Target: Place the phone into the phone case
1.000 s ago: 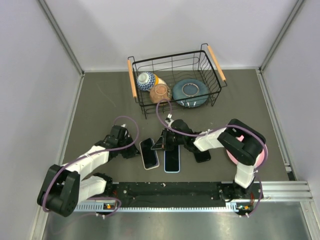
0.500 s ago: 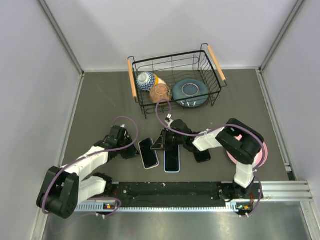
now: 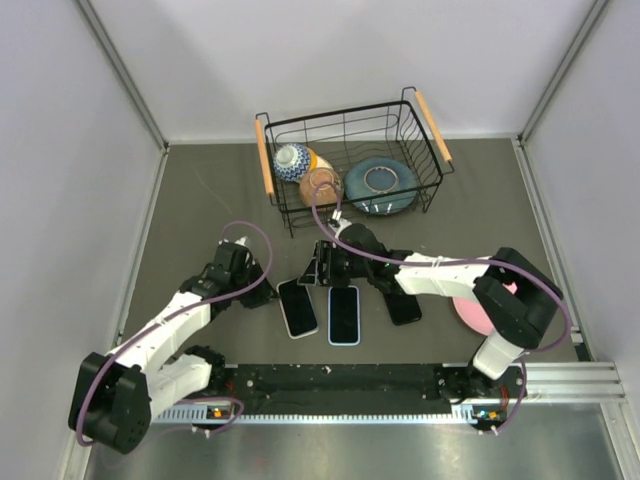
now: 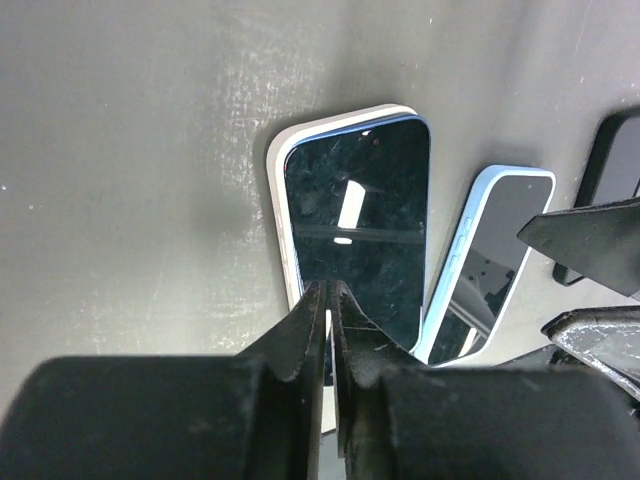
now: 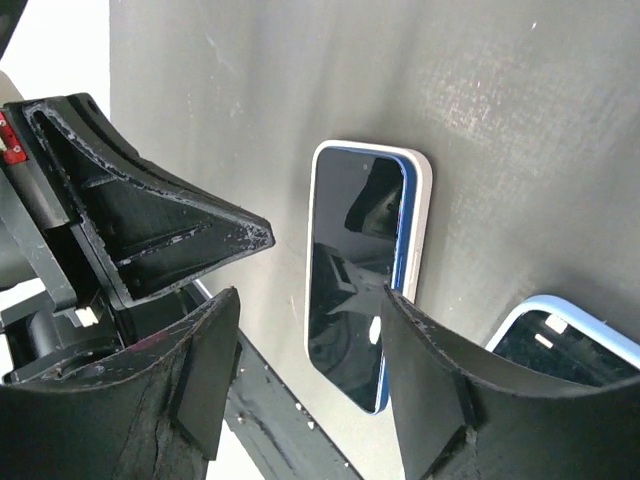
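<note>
The phone [image 3: 298, 307], blue-edged with its dark screen up, lies in the white phone case [image 4: 277, 200] on the grey table. My left gripper [image 3: 266, 295] hovers at the phone's far-left end. Its fingertips [image 4: 330, 288] are parted by only a thin slit, with nothing between them. My right gripper [image 3: 318, 269] stands open just beyond the phone's far end and holds nothing. In the right wrist view the phone [image 5: 360, 290] shows between the wide fingers [image 5: 310, 300], with the case rim [image 5: 422, 230] along one side.
A second phone with a light-blue edge [image 3: 343, 314] lies right of the cased one, and a dark third phone [image 3: 404, 307] further right. A wire basket [image 3: 350, 160] with bowls stands at the back. A pink disc [image 3: 470, 318] lies under the right arm.
My right gripper has opened wide and risen near the far end of the cased phone. My left fingers have parted slightly.
</note>
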